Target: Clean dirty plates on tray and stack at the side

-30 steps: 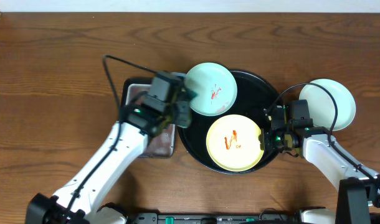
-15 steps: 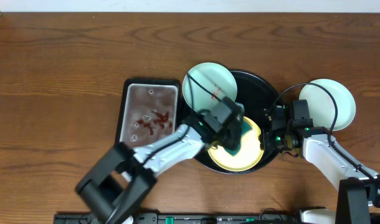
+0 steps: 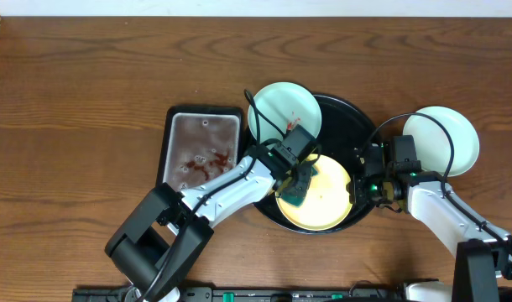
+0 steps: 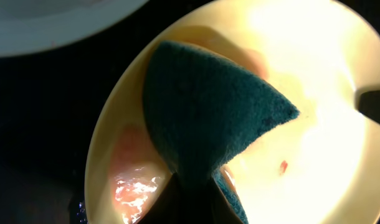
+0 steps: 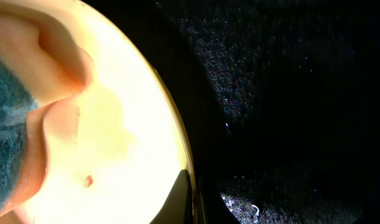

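The yellow plate (image 3: pixel 323 197) lies in the black tray (image 3: pixel 348 122). My left gripper (image 3: pixel 296 186) is shut on a green sponge (image 4: pixel 209 112) and presses it on the plate's left part. A small red speck (image 4: pixel 283 165) stays on the yellow plate (image 4: pixel 314 93). My right gripper (image 3: pixel 357 190) is shut on the yellow plate's right rim (image 5: pixel 177 155). A mint plate (image 3: pixel 281 113) smeared with red sauce rests on the tray's far left rim. A second mint plate (image 3: pixel 445 138) sits on the table right of the tray.
A grey metal pan (image 3: pixel 201 147) with red sauce bits stands left of the tray. Cables loop over the mint plates. The wooden table (image 3: pixel 71 101) stretches left and behind.
My left arm swung from the pan to the yellow plate with the sponge, then dragged it leftward. The red sauce mark on the yellow plate is nearly wiped off. The right gripper stayed put.
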You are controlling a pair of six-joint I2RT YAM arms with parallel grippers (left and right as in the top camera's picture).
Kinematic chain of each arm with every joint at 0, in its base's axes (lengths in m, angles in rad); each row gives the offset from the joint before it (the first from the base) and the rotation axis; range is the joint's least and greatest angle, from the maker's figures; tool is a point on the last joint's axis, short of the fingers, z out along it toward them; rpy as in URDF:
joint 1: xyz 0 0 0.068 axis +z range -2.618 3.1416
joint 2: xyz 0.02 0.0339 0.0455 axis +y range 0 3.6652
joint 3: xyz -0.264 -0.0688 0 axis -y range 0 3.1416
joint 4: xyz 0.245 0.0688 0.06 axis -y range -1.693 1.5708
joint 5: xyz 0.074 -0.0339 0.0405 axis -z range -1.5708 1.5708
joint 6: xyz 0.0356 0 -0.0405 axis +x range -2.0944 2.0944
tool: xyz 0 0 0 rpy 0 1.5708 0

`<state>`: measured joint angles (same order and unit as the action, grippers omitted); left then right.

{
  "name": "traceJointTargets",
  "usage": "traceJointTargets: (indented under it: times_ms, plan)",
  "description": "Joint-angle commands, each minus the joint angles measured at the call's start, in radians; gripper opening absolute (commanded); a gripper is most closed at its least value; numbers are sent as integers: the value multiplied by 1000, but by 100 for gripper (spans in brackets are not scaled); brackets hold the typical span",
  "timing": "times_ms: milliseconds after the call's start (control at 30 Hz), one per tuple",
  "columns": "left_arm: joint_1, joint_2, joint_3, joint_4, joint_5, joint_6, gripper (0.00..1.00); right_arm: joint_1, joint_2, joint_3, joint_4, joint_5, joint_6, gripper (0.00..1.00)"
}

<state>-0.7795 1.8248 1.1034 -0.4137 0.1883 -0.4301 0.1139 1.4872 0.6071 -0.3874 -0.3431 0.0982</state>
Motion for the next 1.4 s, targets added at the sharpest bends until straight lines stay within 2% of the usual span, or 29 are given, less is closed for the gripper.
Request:
traceJointTargets:
  times_ms: [0,233,400,667,800,1000,1100,1367]
  plan:
    - [-19,-26,34,39,51,16,8,6,5,-13,-2,27,2,1]
    - [-98,-4,28,134,35,-55,8,6,5,-13,-2,28,2,1]
    - [-103,61,26,134,34,-79,7,6,5,-13,-2,24,2,1]
    - [-45,62,27,-35,-201,-8,7,6,5,-13,-6,24,2,1]
    - [3,-1,29,-76,-188,-8,8,6,5,-13,-5,24,2,1]
    - [-23,-116,29,0,-60,-30,7,6,5,-13,-6,24,2,1]
    - [-54,-102,26,37,-60,-73,8,6,5,-13,-6,24,2,1]
    - [-113,26,24,95,-38,-100,7,6,5,-13,-9,24,2,1]
